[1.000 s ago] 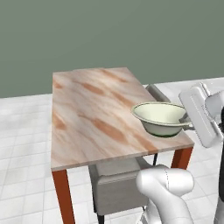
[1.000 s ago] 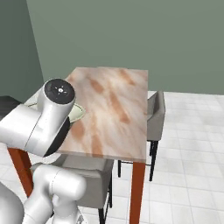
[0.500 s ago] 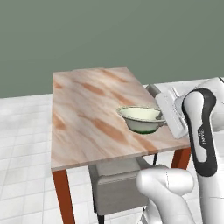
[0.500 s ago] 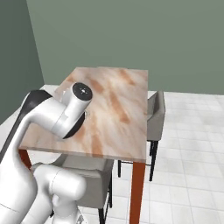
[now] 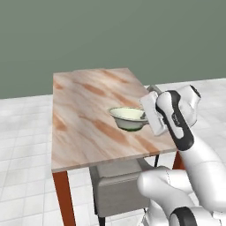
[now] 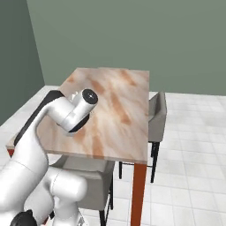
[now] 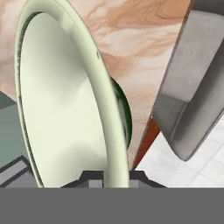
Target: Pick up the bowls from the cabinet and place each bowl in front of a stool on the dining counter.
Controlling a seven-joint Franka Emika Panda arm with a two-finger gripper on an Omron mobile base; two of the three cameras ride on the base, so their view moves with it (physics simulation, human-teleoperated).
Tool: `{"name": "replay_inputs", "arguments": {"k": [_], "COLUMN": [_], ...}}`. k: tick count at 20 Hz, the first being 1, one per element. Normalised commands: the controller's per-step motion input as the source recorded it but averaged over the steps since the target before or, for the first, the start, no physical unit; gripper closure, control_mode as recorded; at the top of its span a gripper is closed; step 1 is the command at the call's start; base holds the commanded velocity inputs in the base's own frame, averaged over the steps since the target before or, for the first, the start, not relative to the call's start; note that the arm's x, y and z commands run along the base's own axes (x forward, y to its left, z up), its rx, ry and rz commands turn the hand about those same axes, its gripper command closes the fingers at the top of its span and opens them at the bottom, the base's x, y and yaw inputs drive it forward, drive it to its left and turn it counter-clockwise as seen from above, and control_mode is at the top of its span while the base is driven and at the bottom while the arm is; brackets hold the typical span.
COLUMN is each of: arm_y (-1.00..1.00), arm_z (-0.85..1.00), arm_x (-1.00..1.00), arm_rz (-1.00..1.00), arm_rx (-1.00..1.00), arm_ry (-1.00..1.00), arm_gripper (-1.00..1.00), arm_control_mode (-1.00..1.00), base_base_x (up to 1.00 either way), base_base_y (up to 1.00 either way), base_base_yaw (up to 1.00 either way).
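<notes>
1 long dining counter (image 5: 84, 119), a marble-look top on red-brown legs, takes up most of the floor in front of me, and it is plainly where the bowl is headed. 2 grey padded stools are tucked against it: one stool (image 5: 119, 187) sits under the near short end, right ahead of the robot's base, and the other stool (image 6: 157, 119) stands along the long side to the robot's right. Each seat marks a place setting, which is why the bowl has to end up opposite one of them rather than anywhere on the top.

The white arm reaches in over the near right corner of the counter, its forearm angled so the hand comes at the top from the side. The gripper (image 5: 145, 115) is clamped on the near rim of the cream, pale-green bowl (image 5: 128, 118), fingers pinched narrow with just the thin wall between them. The bowl hangs upright and roughly level over the near right part of the top; whether its foot touches the marble I cannot tell. I judge a rim pinch suits such a wide, shallow dish, since its full width would not fit between the fingers.
</notes>
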Motion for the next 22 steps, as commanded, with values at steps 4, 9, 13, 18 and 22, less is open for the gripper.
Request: {"name": "replay_inputs", "arguments": {"k": [4, 9, 13, 18, 22], "arm_y": [0.00, 0.00, 0.00, 0.00, 0.01], "arm_z": [-0.47, -0.50, -0.46, -0.38, -0.44], "arm_x": [0.96, 0.72, 0.38, 0.00, 0.00], "arm_rz": [0.00, 0.00, 0.00, 0.00, 0.00], "arm_rx": [0.00, 0.00, 0.00, 0.00, 0.00], "arm_ry": [0.00, 0.00, 0.00, 0.00, -0.06], "arm_gripper": [1.00, 1.00, 1.00, 1.00, 1.00], "arm_control_mode": [-1.00, -1.00, -1.00, -1.00, -1.00], "base_base_x": [0.00, 0.00, 0.00, 0.00, 0.00], "base_base_y": [0.00, 0.00, 0.00, 0.00, 0.00], "base_base_yaw": [0.00, 0.00, 0.00, 0.00, 0.00]}}
